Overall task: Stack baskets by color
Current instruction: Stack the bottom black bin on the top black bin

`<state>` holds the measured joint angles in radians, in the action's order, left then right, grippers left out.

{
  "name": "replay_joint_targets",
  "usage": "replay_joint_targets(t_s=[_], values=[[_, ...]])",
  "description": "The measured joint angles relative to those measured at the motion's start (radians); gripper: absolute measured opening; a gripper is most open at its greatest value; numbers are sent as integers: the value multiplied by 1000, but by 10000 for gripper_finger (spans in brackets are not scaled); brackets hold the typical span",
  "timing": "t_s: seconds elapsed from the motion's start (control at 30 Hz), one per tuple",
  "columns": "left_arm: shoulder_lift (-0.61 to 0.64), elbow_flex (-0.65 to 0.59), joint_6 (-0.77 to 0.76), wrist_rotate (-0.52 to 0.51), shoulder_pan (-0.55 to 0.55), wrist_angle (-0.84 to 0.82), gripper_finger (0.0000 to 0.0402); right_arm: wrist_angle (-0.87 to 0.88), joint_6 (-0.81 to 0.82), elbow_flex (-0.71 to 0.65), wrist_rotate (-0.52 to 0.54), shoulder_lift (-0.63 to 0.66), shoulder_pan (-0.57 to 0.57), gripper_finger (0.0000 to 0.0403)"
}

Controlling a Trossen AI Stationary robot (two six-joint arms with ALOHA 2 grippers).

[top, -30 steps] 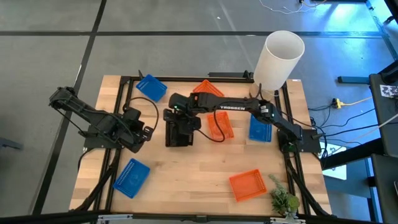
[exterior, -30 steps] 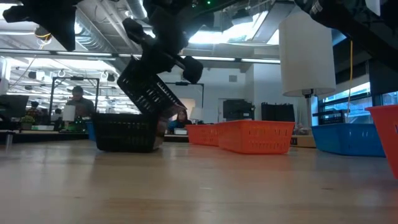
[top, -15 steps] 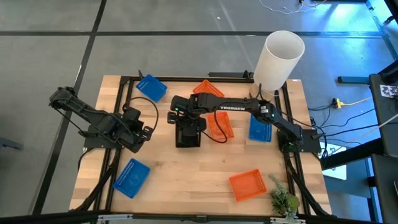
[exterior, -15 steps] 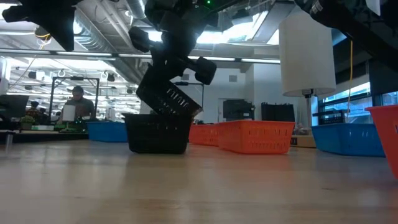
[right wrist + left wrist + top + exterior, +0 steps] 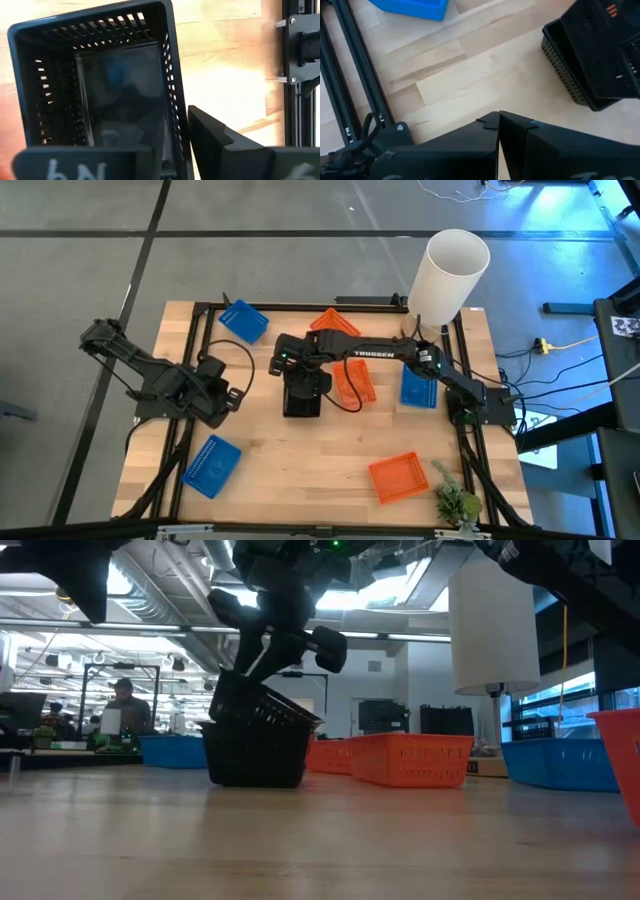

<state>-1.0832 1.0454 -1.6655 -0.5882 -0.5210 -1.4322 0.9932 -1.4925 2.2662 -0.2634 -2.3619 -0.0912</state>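
Note:
Mid-table, a black basket [image 5: 262, 712] sits tilted inside another black basket [image 5: 255, 762], one end higher than the other. My right gripper [image 5: 167, 142] is open above them, pointing steeply down. One finger [image 5: 85, 162] is inside the upper basket and the other [image 5: 220, 140] is outside its long wall [image 5: 172, 100]. The gripper still touches that wall. My left gripper [image 5: 228, 395] waits shut at the table's left. Lying apart are blue baskets [image 5: 243, 320], [image 5: 211, 465], [image 5: 418, 388] and orange baskets [image 5: 335, 323], [image 5: 355, 383], [image 5: 398, 477].
A tall white cylinder [image 5: 450, 270] stands at the far right corner and a small green plant [image 5: 455, 502] at the near right corner. A black frame [image 5: 200, 340] runs along the table's edges. Bare wood [image 5: 300, 470] lies in front of the black baskets.
My right gripper, carrying the tilted black basket, has shifted a little toward the table's right, and the lower black basket has slid that way too. The upper basket has then come down into the lower one and rests there tilted.

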Motion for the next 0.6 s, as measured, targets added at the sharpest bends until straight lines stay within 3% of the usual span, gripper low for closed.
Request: replay_joint_targets(t_s=[0.27, 0.6], values=[[0, 0, 0, -1, -11, -11, 0, 25, 29, 0, 105, 42, 49, 96], [0, 0, 34, 83, -35, -42, 0, 31, 391, 4, 67, 170, 107, 96]])
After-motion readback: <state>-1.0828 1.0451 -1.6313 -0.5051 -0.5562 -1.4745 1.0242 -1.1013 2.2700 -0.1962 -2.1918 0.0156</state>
